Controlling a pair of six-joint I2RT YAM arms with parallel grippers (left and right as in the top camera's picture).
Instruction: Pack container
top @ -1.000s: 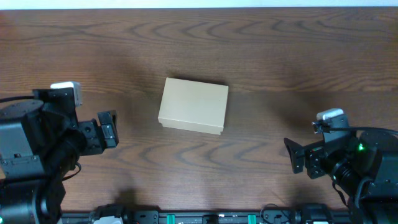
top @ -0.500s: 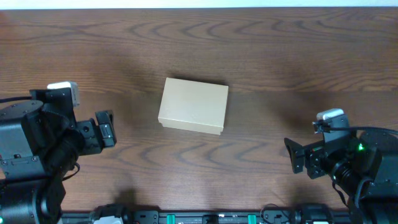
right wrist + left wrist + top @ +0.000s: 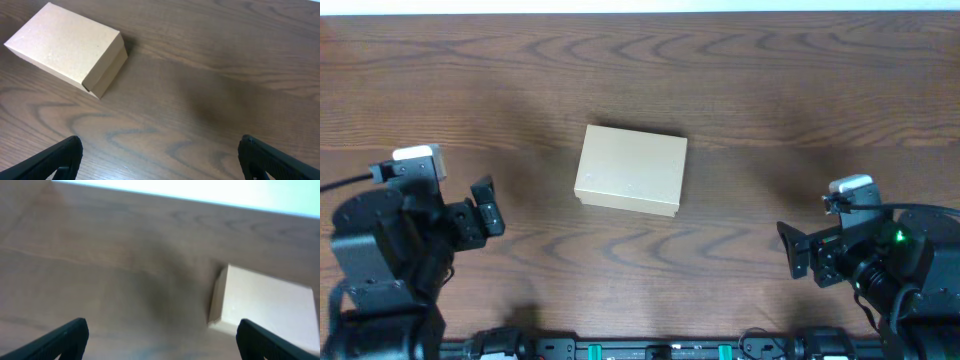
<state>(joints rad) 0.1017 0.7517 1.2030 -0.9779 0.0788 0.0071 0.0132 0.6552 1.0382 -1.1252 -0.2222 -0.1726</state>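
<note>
From above, the plain tan container (image 3: 631, 171) sits shut in the middle of the table (image 3: 770, 90). In the left wrist view, the left tool (image 3: 162, 335) is spread wide. In the right wrist view, the right tool (image 3: 160, 155) is spread wide too.

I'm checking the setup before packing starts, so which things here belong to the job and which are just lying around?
Belongs to the job: the container, lid shut, mid-table; left gripper and right gripper, both open, holding nothing.
Just lying about: nothing in view; only the wooden table itself.
</note>
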